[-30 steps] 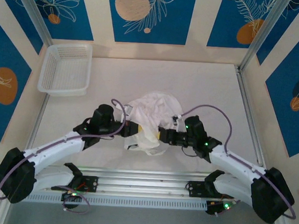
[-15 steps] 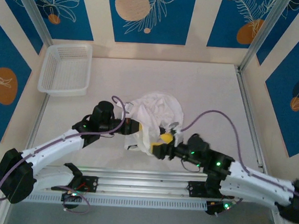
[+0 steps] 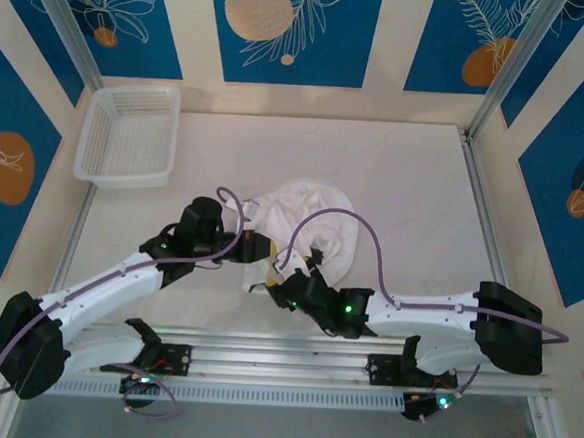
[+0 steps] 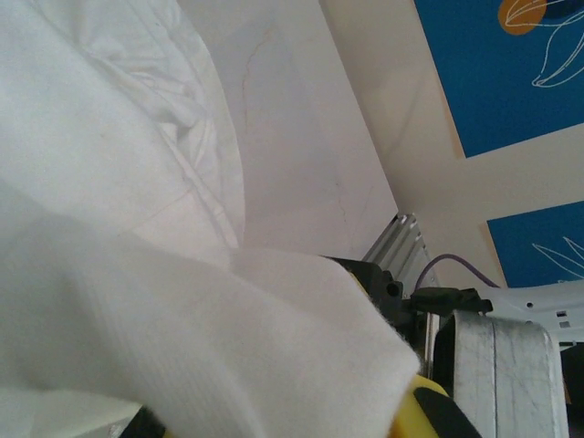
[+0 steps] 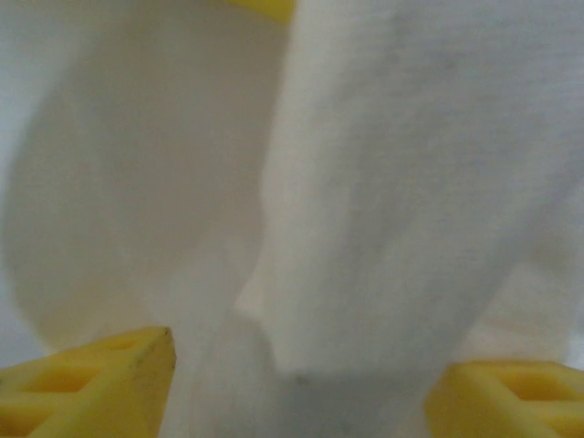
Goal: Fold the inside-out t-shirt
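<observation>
White tabletop. Clenched on inside-out t-shirt at left gripper; parted astride cloth fold at right gripper. Pinch single layer, then pull flat.

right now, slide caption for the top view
Bunched white t-shirt, left gripper shut on it, right gripper open at its near edge

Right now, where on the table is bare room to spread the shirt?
Bare table runs behind the shirt, from the basket to the right rail, and also right of the shirt. Crowded: the near middle, where the left gripper and right gripper meet at the shirt's near edge.
</observation>
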You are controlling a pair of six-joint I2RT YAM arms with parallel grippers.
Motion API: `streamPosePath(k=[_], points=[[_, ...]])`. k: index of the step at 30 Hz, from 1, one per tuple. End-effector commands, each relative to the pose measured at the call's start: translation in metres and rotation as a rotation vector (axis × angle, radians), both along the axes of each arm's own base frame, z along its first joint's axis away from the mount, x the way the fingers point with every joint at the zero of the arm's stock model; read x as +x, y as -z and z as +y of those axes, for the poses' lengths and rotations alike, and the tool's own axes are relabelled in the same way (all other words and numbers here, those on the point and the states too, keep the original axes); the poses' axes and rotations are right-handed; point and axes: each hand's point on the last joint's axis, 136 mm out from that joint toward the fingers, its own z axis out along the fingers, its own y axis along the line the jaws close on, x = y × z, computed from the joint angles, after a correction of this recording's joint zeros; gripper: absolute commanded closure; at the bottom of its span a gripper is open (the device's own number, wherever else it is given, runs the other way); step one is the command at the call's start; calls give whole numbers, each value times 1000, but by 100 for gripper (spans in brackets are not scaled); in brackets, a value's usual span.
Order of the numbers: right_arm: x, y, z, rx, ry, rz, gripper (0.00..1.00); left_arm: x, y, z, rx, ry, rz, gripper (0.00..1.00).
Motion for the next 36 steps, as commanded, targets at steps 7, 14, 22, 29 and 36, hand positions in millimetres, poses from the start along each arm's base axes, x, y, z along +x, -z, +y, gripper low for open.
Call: streamPosePath(k=[7,14,22,29,36], points=[[32,-10,-36,-138,242,-130,28,5,-6,6,15,-33,-20,100],[11,-33,-27,-22,56,-86,65,9,3,14,47,-55,-14,100],[-10,-76,-12,402,-202,232,95,7,41,34,202,-46,-31,79],[14,-93,-23,583,-149,396,97,-13,21,71,432,-32,-328,46],[25,-95,-22,596,-125,505,98,-33,-8,50,548,95,-610,36]])
